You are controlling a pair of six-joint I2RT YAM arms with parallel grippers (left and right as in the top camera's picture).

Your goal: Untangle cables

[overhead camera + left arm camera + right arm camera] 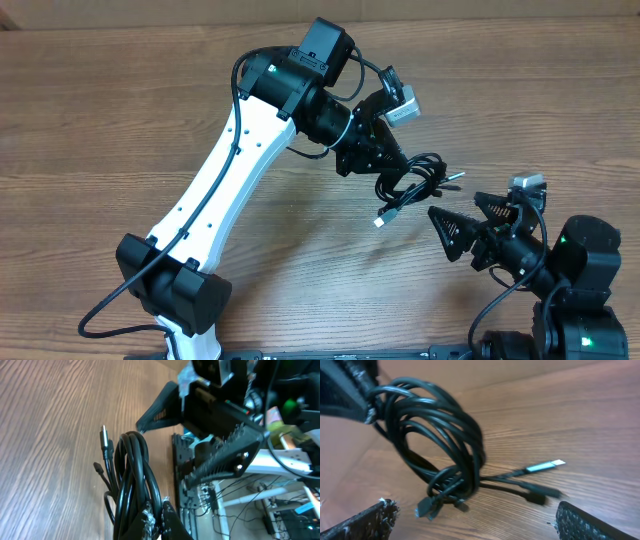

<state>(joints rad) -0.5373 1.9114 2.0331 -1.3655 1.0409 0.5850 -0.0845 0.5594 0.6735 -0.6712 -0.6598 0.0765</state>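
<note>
While the left tool [388,168] is clamped tight on the cables [418,180], they hang as a coil just right of centre in the overhead view, a silver plug [381,221] trailing to the lower left. At lower right, the right tool [472,216] gapes fully, holding nothing, near the cables over the wooden tabletop [120,120].

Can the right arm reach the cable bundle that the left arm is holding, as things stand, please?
Probably yes: the right arm's fingers stand open, pointing at the cables, which the left arm's fingers grip; nothing lies between them.
</note>
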